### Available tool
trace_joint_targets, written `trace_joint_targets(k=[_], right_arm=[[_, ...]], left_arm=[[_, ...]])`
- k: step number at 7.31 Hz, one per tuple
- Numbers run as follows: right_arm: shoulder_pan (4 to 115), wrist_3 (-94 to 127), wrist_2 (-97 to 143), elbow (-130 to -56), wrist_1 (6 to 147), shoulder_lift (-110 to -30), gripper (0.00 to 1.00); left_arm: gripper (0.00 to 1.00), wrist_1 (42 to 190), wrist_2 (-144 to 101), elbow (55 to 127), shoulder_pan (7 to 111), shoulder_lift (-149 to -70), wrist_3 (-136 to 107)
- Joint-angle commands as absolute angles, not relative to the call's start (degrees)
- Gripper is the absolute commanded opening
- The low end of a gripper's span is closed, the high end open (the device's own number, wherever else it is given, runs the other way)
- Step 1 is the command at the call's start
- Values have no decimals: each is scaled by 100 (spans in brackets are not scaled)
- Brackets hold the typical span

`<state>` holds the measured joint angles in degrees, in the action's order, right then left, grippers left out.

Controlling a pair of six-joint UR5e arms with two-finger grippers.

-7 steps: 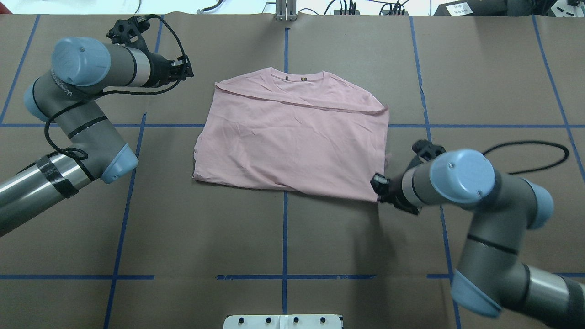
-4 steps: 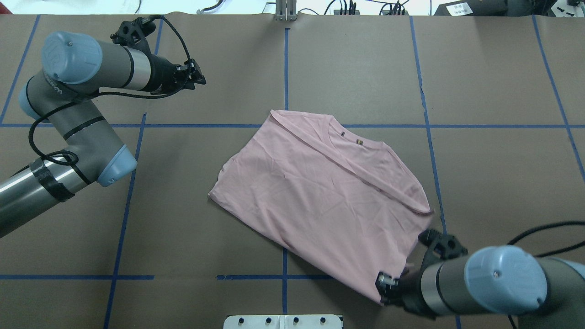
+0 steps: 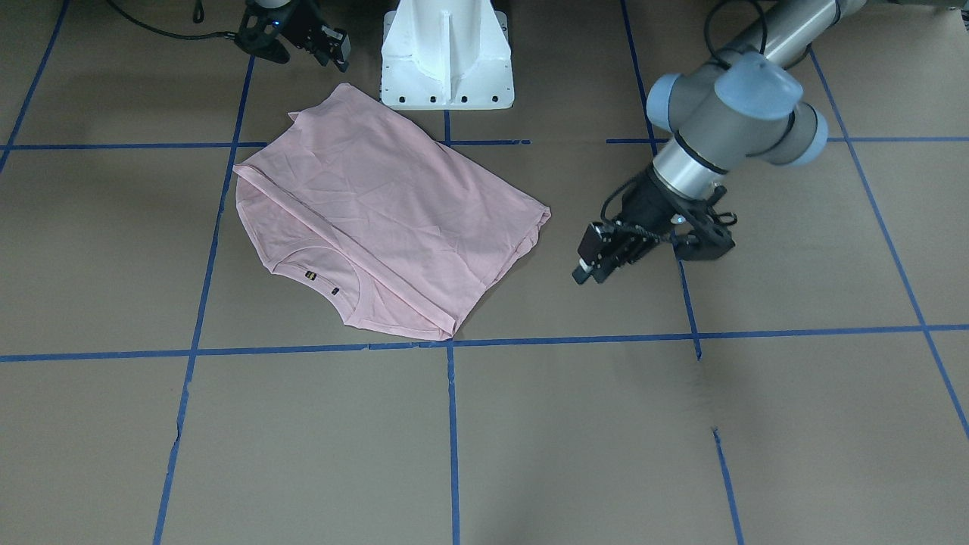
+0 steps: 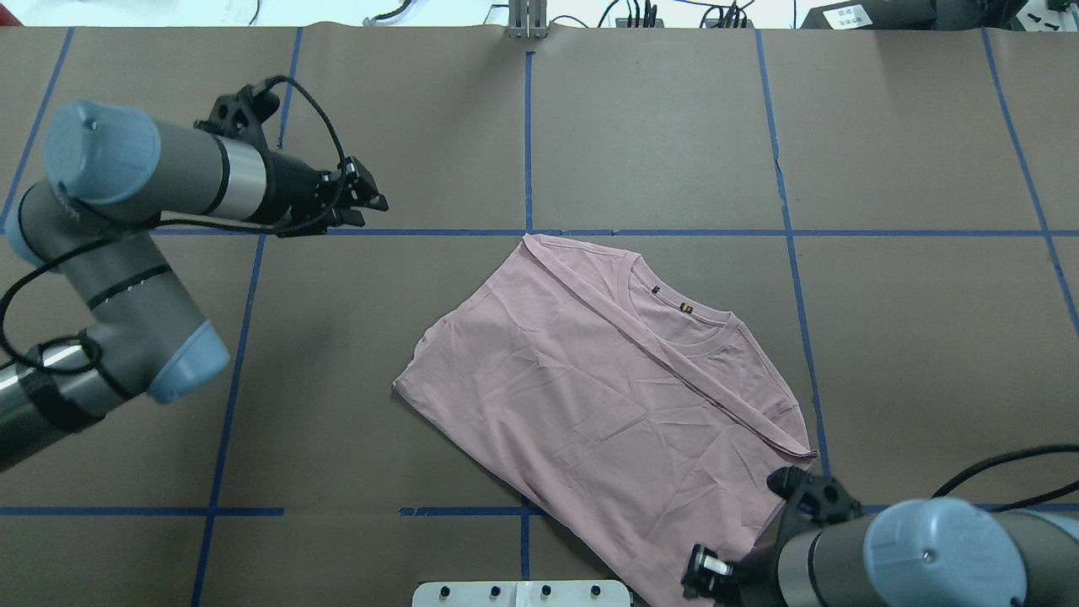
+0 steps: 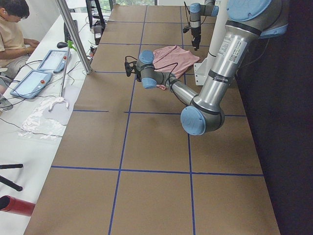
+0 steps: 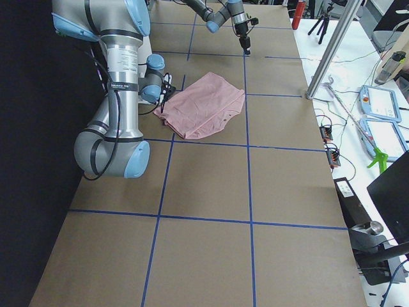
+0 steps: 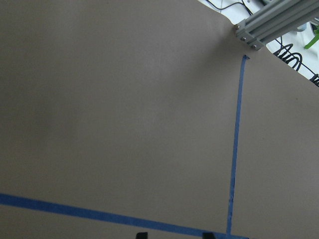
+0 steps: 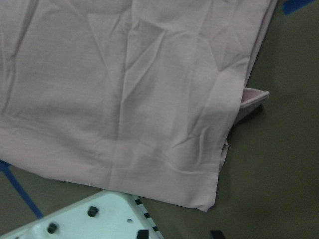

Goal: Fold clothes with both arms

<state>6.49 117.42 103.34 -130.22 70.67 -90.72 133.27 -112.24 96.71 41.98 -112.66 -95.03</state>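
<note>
The pale pink T-shirt lies folded and turned diagonally on the brown table, print hidden, collar up and towards the right. It also shows in the front view. My right gripper hovers by the shirt's near corner, next to the pedestal. In the right wrist view its fingertips stand apart, and the shirt's corner lies free just beyond them. My left gripper is open and empty over bare table, well left of the shirt. It also shows in the front view.
The white pedestal base stands at the near table edge, close to the shirt's near corner. Blue tape lines grid the brown cover. A metal post stands at the far edge. Cables and devices lie beyond it.
My right gripper dragged the shirt towards the robot's side and turned it diagonal, and it no longer holds the corner. My left gripper moved nearer and slightly right.
</note>
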Motion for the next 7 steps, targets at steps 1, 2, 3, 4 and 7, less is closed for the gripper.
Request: trace_joint_targets(k=[1,2,3,4,7], right_arm=[[1708,11707,10406,-13245,7066,-9009,100],[2044,11690,10493,-13167,7066,-8887,100],[2178,11681,10512,-13096,7066,-8886,100],[2180,11681,10503,-13052,7066,-8877,100],[2180,11681,10503,-12938,7058,-8868,100]], left_arm=[[55,11987,-10385,10518,3265,-10986,-10236],[57,11414,-10189,10529,3087,-10995,-10274],[57,11373,-10187,10512,3041,-10986,-10301],[57,11364,-10178,10338,2832,-10995,-10370],[57,10901,-9942,10274,2593,-11240,-10354]])
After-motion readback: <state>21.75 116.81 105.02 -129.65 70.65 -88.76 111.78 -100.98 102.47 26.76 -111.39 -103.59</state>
